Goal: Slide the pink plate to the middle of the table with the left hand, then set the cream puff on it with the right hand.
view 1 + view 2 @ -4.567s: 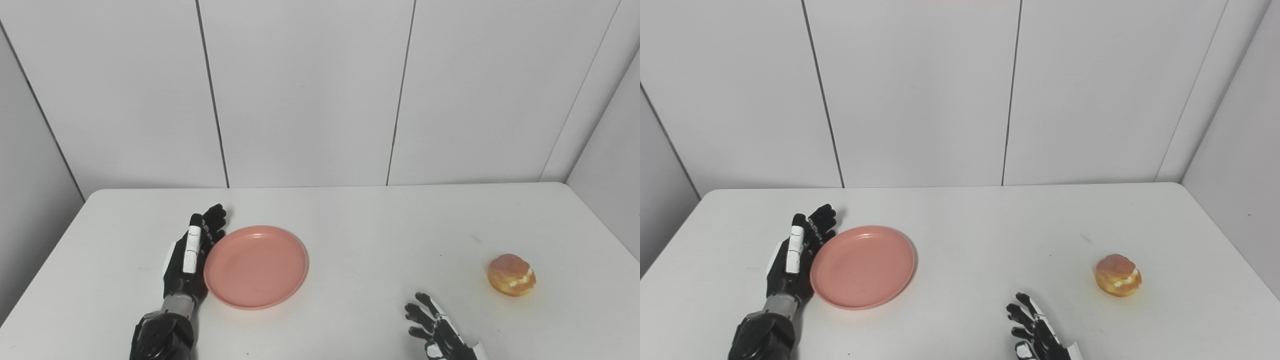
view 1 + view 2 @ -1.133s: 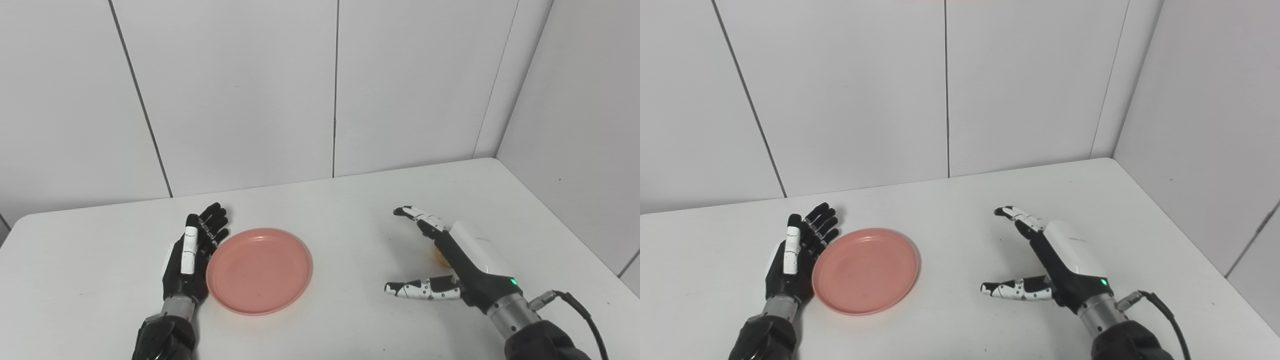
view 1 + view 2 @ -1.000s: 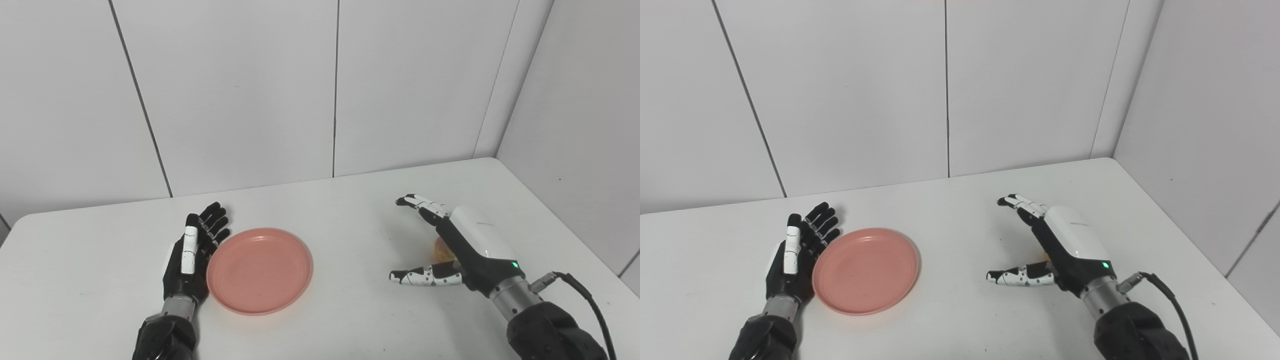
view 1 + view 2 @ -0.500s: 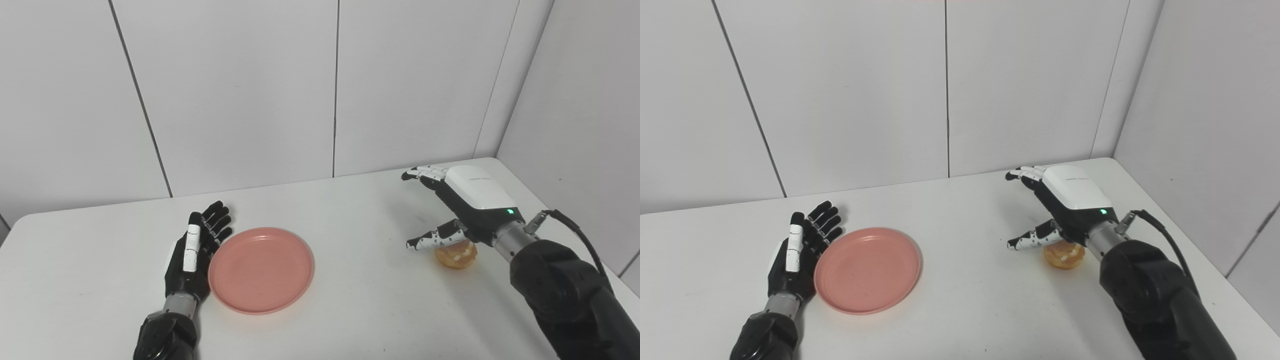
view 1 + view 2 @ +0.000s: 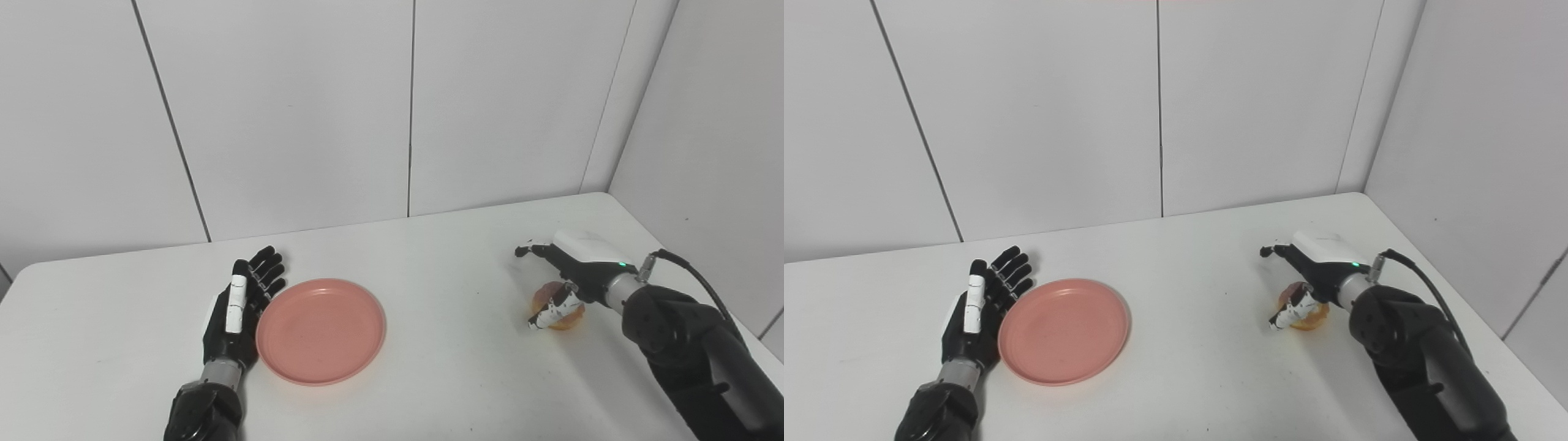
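Cream puff [image 5: 557, 308] sits on the table [image 5: 441, 380] at my right, well apart from the plate [image 5: 321, 331]; my right hand [image 5: 566, 275] is down over it, fingers apart, thumb at its near side. My left hand [image 5: 236, 312] stands on edge, fingers spread, touching the plate's left rim

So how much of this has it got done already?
The pink plate lies near the table's middle, the open left hand flat against its rim. The right hand is over the cream puff, fingers not yet closed. Lifting it onto the plate remains.
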`<state>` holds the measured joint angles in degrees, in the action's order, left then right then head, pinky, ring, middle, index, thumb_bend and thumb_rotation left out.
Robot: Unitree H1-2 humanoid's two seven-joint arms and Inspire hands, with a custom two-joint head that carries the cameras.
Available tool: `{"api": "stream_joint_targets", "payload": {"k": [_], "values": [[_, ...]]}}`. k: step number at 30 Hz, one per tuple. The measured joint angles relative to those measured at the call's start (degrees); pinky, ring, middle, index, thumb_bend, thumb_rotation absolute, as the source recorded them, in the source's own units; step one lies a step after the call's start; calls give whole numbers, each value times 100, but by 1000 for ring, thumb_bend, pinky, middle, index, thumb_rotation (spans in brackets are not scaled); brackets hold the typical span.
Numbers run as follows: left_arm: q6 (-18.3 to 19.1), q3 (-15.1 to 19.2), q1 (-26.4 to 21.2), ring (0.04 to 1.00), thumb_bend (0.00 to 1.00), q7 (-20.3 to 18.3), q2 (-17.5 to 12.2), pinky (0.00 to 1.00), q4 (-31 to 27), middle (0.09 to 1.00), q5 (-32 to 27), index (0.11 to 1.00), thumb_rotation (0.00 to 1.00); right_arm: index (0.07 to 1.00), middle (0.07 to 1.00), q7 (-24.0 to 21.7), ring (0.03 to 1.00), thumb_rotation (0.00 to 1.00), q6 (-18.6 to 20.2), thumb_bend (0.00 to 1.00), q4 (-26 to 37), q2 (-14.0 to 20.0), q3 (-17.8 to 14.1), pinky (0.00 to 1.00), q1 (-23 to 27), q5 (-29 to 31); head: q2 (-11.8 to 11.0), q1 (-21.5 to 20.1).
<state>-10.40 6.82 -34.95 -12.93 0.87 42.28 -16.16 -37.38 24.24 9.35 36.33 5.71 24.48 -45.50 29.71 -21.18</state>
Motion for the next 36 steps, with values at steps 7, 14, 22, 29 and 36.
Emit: {"api": "stream_joint_targets", "payload": {"k": [7,14,22,29,36], "values": [[0,-5,0,873,933,-15,0,870,2,829,2,772,814,828,893,-33,830,161,2,1000,-429,169,272,626,190,-92,-35,53],[2,-6,0,874,933,-45,-1,858,2,832,1,773,812,836,897,-53,837,151,2,1000,-866,181,458,652,387,-114,-26,62],[4,-46,14,856,983,-49,0,824,-47,819,13,759,863,824,876,-345,839,145,2,1000,-1074,305,803,667,547,-119,-53,114],[34,-87,89,852,965,-52,3,820,-176,819,9,758,871,784,891,-564,856,118,5,1000,-1057,432,960,663,603,-170,-9,70],[128,-164,179,861,960,-66,8,843,-350,825,1,775,865,739,815,-869,755,89,74,963,-1010,512,1074,569,711,-270,-9,18]]}}
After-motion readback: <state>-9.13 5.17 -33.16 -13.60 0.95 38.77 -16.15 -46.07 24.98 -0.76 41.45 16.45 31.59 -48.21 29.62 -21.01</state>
